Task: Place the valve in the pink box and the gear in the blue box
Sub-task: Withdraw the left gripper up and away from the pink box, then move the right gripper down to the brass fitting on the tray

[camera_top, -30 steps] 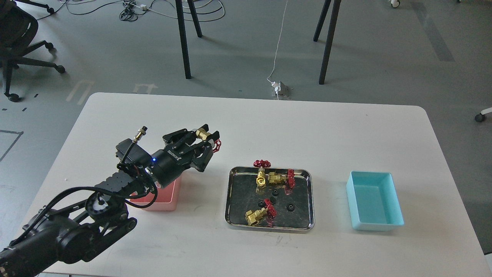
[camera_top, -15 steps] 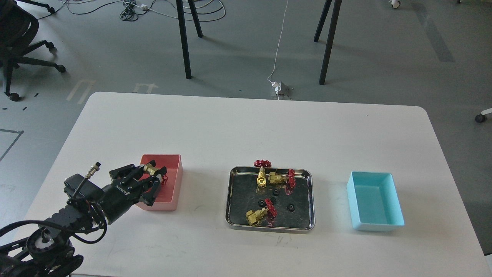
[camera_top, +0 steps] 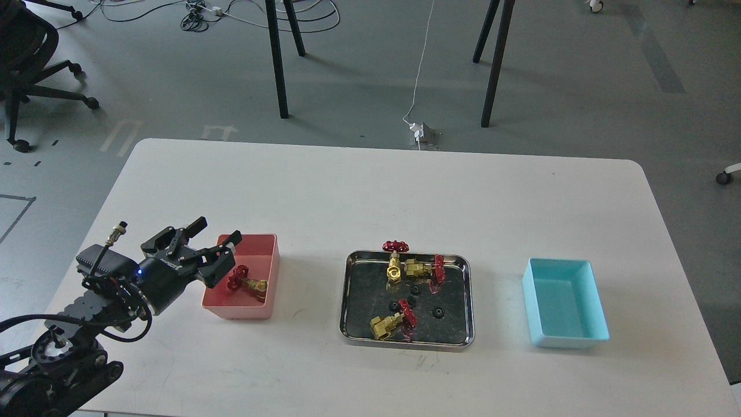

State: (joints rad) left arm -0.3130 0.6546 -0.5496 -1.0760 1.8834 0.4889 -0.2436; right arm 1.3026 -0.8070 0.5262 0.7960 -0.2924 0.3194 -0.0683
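A brass valve [camera_top: 248,282] with a red handwheel lies inside the pink box [camera_top: 267,265] at the table's left. My left gripper [camera_top: 216,230] is open and empty, just above the box's left rim. Three more valves lie in the steel tray [camera_top: 349,301]: two at its back [camera_top: 395,263] [camera_top: 422,269] and one at its front [camera_top: 391,323]. Three tiny black gears [camera_top: 438,313] lie between them in the tray. The blue box [camera_top: 564,302] stands empty at the right. My right gripper is out of view.
The white table's [camera_top: 370,191] front edge lies well below the boxes. Beyond the table are table legs [camera_top: 277,58], floor cables and an office chair [camera_top: 23,52] at the far left.
My left gripper carried the valve down and left to the pink box, then opened. The valve now lies in the box and the gripper has drawn back slightly left.
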